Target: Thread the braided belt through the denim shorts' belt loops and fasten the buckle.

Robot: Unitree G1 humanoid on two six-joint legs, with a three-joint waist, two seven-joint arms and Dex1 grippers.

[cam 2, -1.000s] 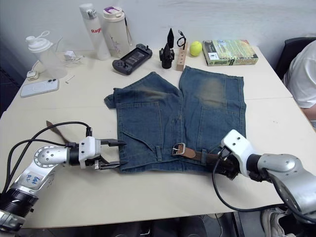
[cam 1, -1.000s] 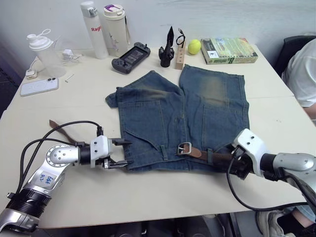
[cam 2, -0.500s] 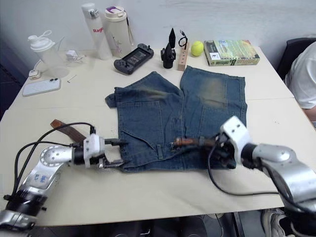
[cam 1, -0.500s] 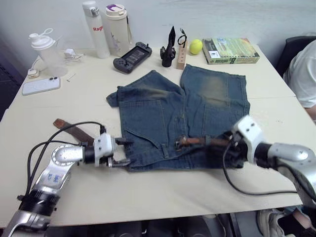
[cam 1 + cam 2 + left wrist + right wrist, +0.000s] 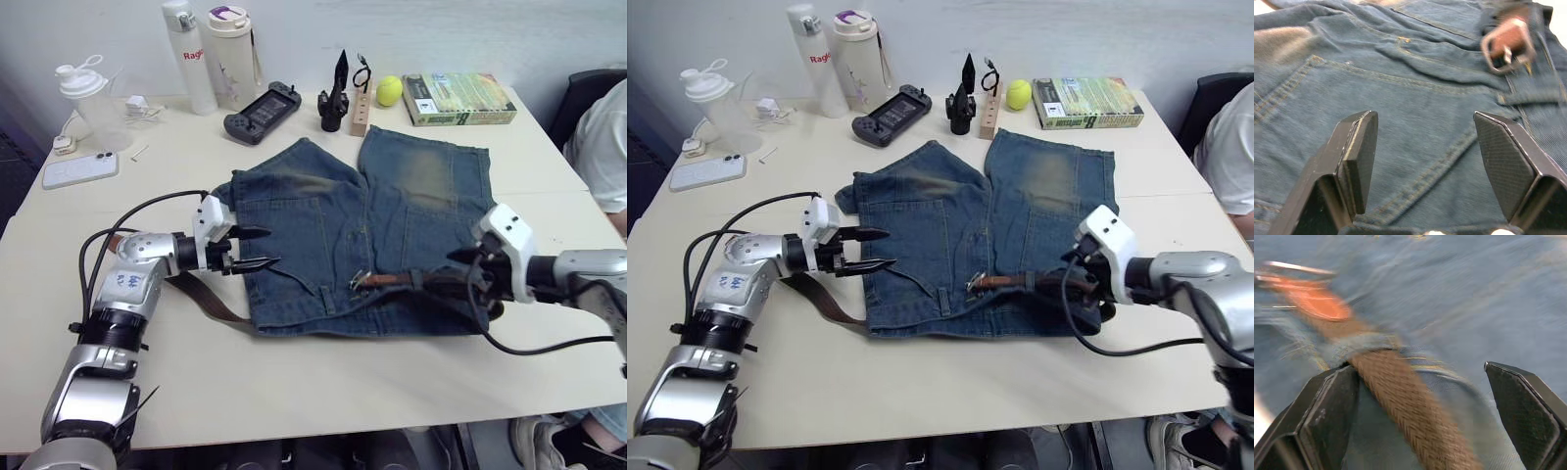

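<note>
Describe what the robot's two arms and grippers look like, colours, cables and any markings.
Both arms are silver-grey metal with a white block at the wrist and black cables looping alongside. The left gripper has two black pointed fingers with finely textured inner pads. The right gripper has the same dark wedge-shaped fingers. The left forearm carries blue handwritten marks, too small to read.
</note>
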